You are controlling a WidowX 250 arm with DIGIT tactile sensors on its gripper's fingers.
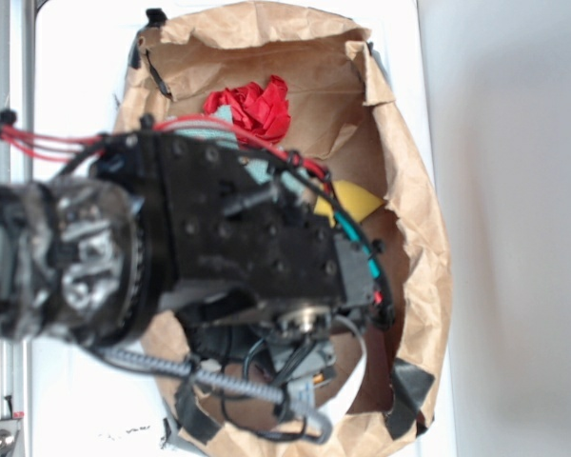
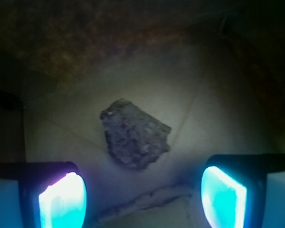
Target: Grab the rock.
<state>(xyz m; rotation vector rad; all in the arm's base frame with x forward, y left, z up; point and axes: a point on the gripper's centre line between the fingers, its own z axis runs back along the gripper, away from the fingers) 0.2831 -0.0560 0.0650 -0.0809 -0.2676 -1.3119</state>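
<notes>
A crumpled brown paper bag [image 1: 414,238] is lying open on a white table [image 1: 514,190], the robot arm [image 1: 238,238] reaching over it. Inside the bag, the rock [image 2: 134,134] is sitting on pale paper, just ahead of the gripper [image 2: 142,197] and between its glowing fingers [image 2: 64,199], which are standing wide apart and holding nothing. The grasp is looking not yet begun: descent and closing are remaining. Red paper [image 1: 252,107] and a yellow sponge [image 1: 354,200] are lying deeper in the bag. No writing is showing.
</notes>
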